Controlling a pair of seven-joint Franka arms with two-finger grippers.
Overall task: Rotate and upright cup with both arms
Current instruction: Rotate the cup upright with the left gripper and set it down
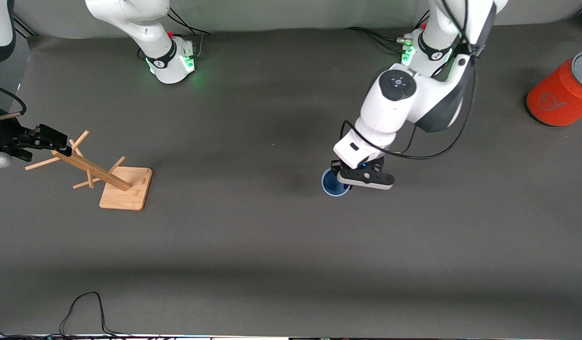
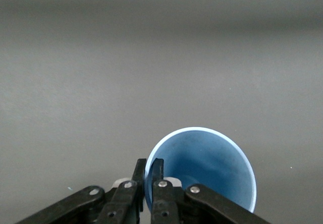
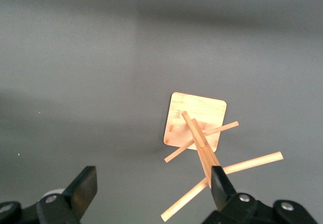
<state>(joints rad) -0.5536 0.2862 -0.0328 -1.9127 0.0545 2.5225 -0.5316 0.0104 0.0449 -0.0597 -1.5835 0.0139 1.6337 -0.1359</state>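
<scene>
The pale-blue cup [image 1: 331, 184] is mouth-up at the table's middle, toward the left arm's end. Its darker blue inside shows in the left wrist view [image 2: 209, 166]. My left gripper [image 1: 341, 178] is shut on the cup's rim, one finger inside and one outside [image 2: 150, 167]. I cannot tell whether the cup's base touches the table. My right gripper [image 1: 54, 143] is open and empty [image 3: 151, 188]. It hovers over the top of a wooden peg rack at the right arm's end, well away from the cup.
The wooden peg rack [image 1: 90, 167] stands on a square base [image 1: 126, 189] and shows in the right wrist view [image 3: 199, 128]. A large orange cylinder with a grey top [image 1: 562, 94] lies at the left arm's end. A black cable [image 1: 83, 307] loops near the front edge.
</scene>
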